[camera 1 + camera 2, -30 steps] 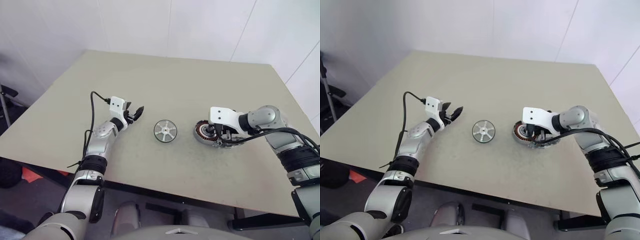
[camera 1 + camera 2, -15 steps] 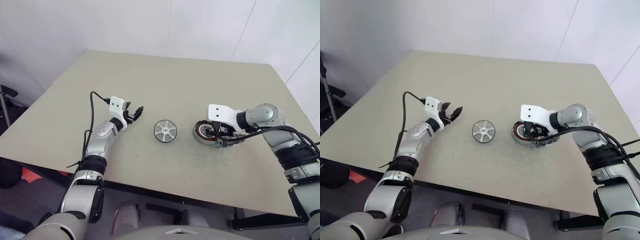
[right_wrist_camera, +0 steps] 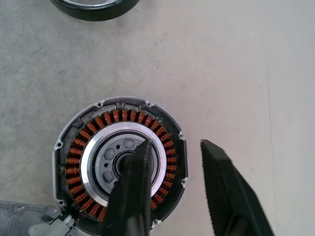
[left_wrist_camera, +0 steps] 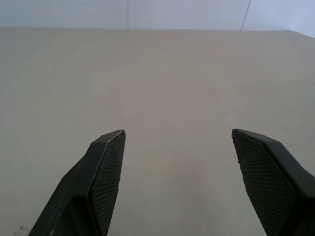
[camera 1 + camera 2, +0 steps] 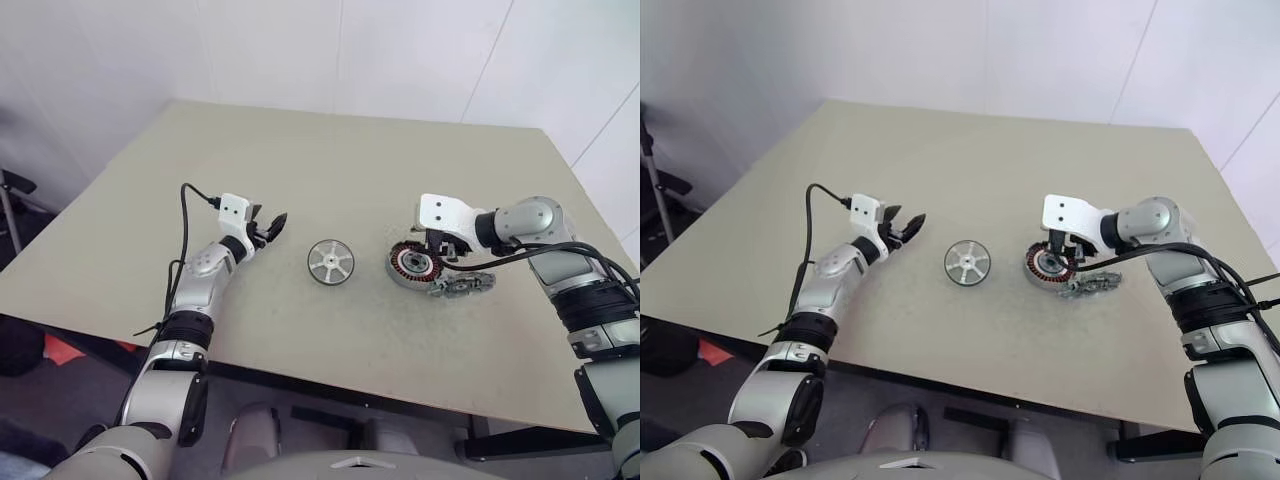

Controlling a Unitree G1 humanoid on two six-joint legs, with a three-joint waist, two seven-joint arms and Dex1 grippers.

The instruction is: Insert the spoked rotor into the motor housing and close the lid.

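Observation:
The spoked rotor (image 5: 330,262), a black disc with silver spokes, lies flat at the middle of the table. To its right lies the motor housing (image 5: 411,266), a round shell with a ring of copper windings (image 3: 120,162), uncovered. The grey lid (image 5: 463,285) rests on the table against the housing's near right side. My right gripper (image 5: 437,254) hangs just above the housing, pointing down, its fingers (image 3: 135,187) a little apart with nothing between them. My left gripper (image 5: 268,228) stands open, level above the table left of the rotor, empty (image 4: 178,132).
The beige table (image 5: 330,160) stretches wide behind and around the parts. White walls stand behind it. A black cable (image 5: 186,215) runs along my left forearm. The table's near edge (image 5: 300,372) is close below the parts.
My right gripper has lifted off the lid and housing, so the lid now shows beside the housing. The left arm and the rotor have not moved.

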